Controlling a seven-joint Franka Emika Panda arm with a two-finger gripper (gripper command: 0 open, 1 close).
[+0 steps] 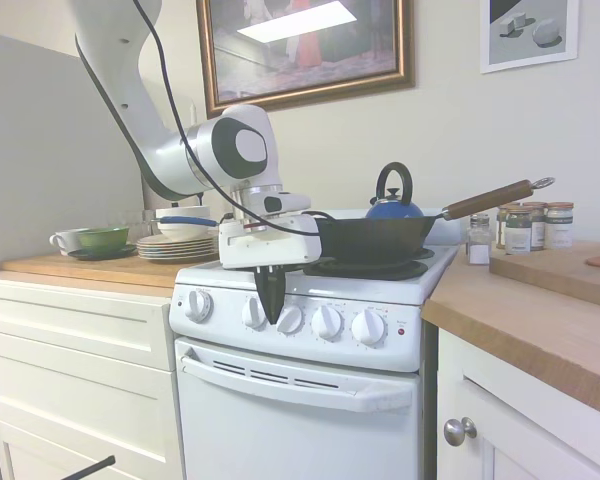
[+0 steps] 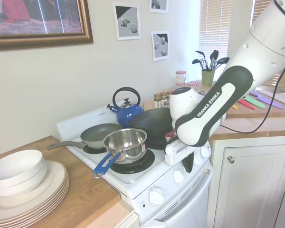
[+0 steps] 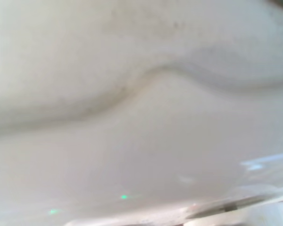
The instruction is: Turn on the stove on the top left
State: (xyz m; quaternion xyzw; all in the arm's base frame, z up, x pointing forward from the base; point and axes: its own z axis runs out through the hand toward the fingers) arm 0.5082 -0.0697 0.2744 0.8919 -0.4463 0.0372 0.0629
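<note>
The white stove (image 1: 216,331) stands between wooden counters, with five round white knobs along its front panel and a small red light (image 1: 401,331) at the panel's right end. My gripper (image 1: 270,303) points straight down in front of the panel. Its dark fingers are pressed together into one tip between the second knob (image 1: 253,312) and the third knob (image 1: 291,320). From the other side the gripper (image 2: 187,164) hangs just off the stove's front edge (image 2: 133,183), above the knobs (image 2: 178,176). The wrist view is only a blurred white surface (image 3: 141,141) seen very close.
On the burners sit a black wok (image 1: 375,238) with a wooden handle, a blue kettle (image 1: 394,205), a steel saucepan (image 2: 126,142) with a blue handle and a grey frying pan (image 2: 99,135). Plates and bowls (image 2: 23,183) are stacked on the left counter. Spice jars (image 1: 525,228) stand on the right.
</note>
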